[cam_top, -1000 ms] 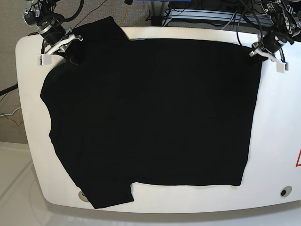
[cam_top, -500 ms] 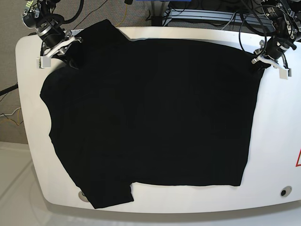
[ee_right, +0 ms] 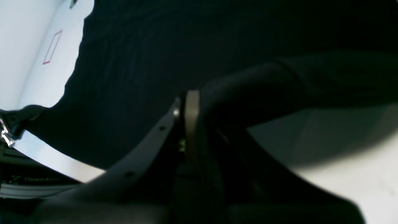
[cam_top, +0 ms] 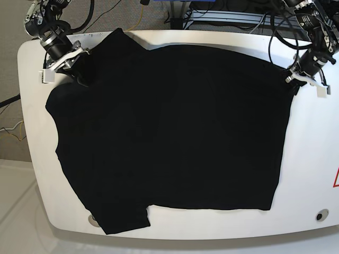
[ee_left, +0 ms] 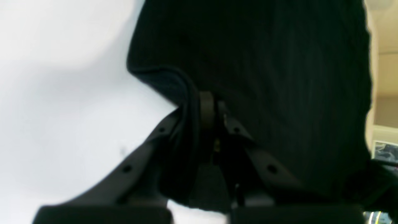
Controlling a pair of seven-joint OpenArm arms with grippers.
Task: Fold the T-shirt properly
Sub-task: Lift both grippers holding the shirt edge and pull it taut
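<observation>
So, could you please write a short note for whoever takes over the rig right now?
Left hand: closed on the T-shirt near its far corner on that side.
Right hand: closed on the shirt's far edge on the other side, cloth bunched up between the fingers.
Shirt: spread across the white table, one sleeve sticking out at the near edge.
Done: both hands have a grip; no fold is made.
Left: probably bring the far edge over, then finish folding.

Overhead base view; two close wrist views, sharing the black cloth (cam_top: 169,127).
</observation>
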